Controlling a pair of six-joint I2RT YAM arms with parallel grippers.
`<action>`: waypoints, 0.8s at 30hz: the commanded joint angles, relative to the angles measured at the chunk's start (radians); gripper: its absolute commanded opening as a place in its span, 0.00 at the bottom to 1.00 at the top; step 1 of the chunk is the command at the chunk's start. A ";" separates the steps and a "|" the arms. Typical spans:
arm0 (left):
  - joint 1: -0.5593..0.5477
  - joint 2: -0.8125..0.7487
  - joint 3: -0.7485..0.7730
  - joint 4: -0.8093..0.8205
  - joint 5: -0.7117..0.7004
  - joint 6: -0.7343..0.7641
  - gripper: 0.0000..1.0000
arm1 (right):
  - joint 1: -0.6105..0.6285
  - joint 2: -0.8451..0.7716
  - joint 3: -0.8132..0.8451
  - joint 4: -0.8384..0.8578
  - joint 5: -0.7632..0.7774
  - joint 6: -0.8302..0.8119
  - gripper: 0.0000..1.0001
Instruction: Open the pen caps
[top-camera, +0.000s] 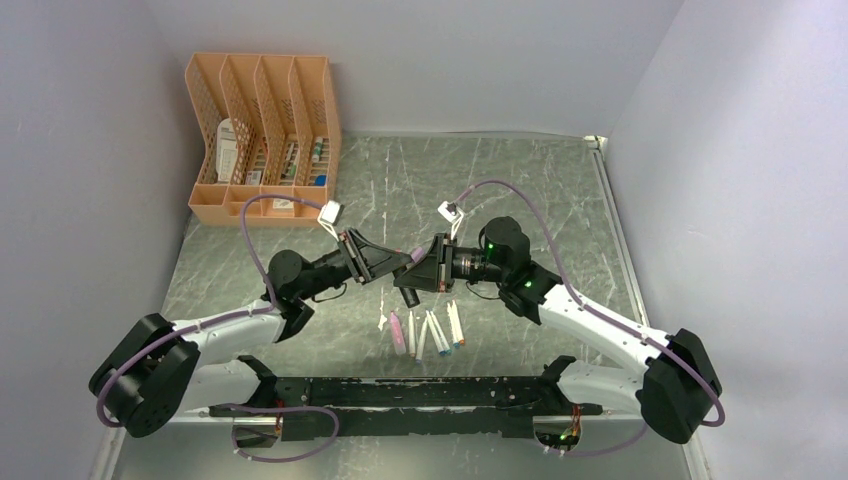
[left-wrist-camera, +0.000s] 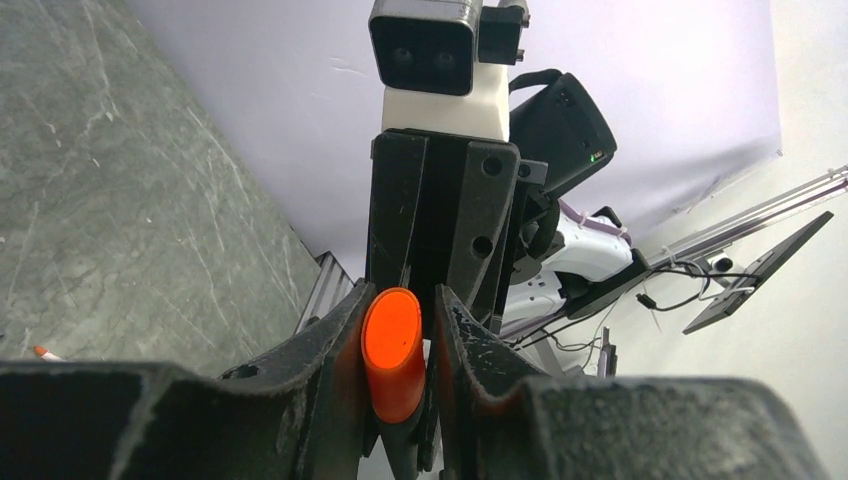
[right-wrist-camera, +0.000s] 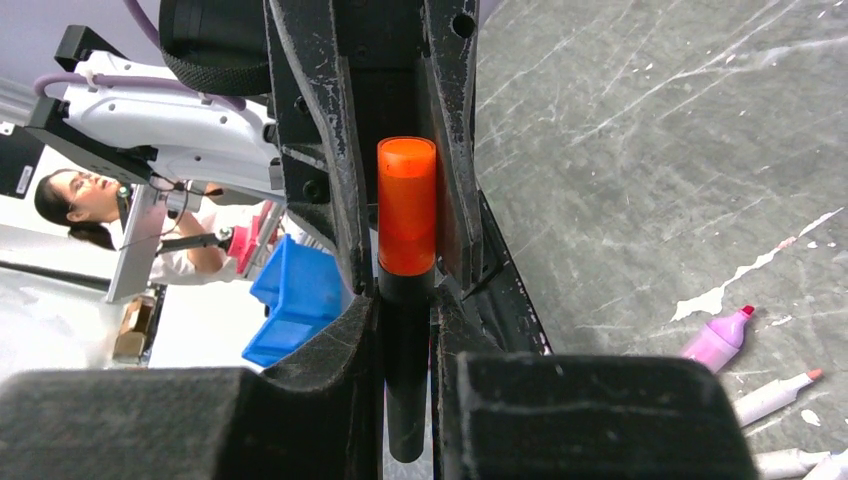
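Left end effector is around the orange cap, not yet gripping it, fingers part open on its sides. No writing shows on it, and the labels in the orange rack are too small to read. Right end effector is clamped tight on the black barrel, cap seated on it. Both arms reach inward, wrists level, nose to nose above the tabletop.
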 joint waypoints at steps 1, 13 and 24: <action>-0.013 -0.003 0.028 -0.004 0.018 0.030 0.38 | -0.009 0.007 0.019 0.033 0.006 -0.004 0.00; -0.013 0.042 0.056 0.005 -0.003 0.049 0.07 | -0.010 -0.001 -0.021 0.033 -0.021 0.004 0.00; 0.268 0.245 0.347 0.060 0.046 0.035 0.07 | 0.140 -0.215 -0.318 0.004 0.081 0.140 0.00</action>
